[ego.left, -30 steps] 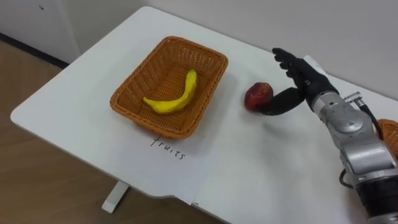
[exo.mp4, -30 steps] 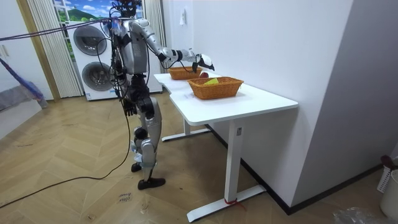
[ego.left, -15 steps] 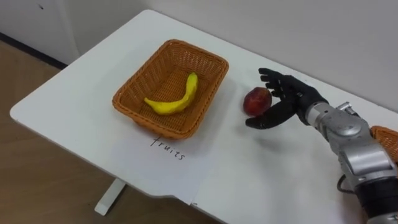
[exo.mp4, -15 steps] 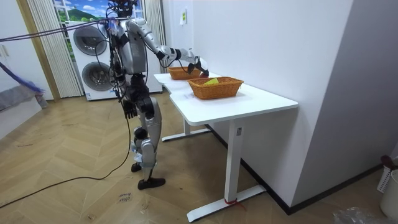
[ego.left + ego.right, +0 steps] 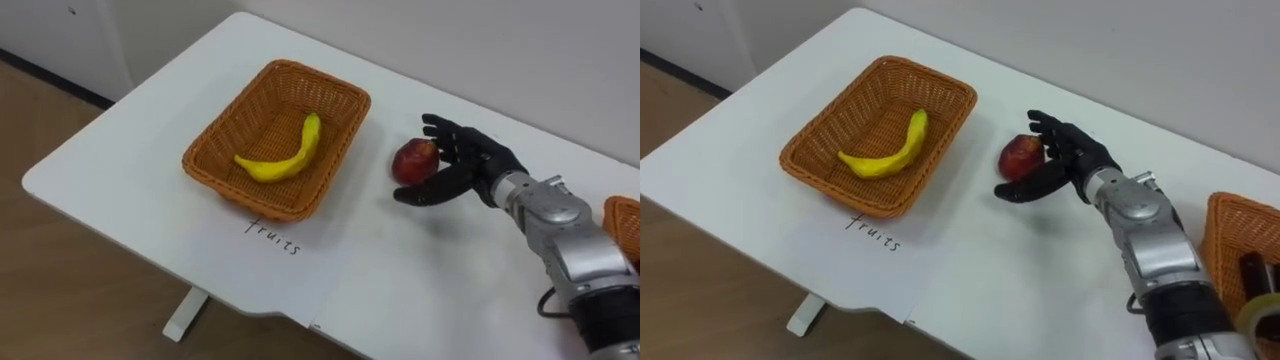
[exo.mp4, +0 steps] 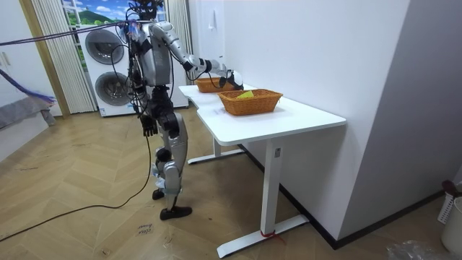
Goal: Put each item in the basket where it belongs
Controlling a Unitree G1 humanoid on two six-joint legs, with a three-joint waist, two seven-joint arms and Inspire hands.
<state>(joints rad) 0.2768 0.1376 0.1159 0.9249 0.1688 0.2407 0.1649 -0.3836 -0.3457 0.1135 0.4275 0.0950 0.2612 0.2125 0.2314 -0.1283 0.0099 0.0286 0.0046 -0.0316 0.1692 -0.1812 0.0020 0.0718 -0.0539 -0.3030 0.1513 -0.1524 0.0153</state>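
Soft, even light falls from above on the white bench, bright but without glare. The basket and the robot hand cast only faint, short shadows.

A white tabletop on white legs stands against a plain white wall. A herringbone wood floor spreads near and left. Stacked washing machines and a pale curtain stand far left.
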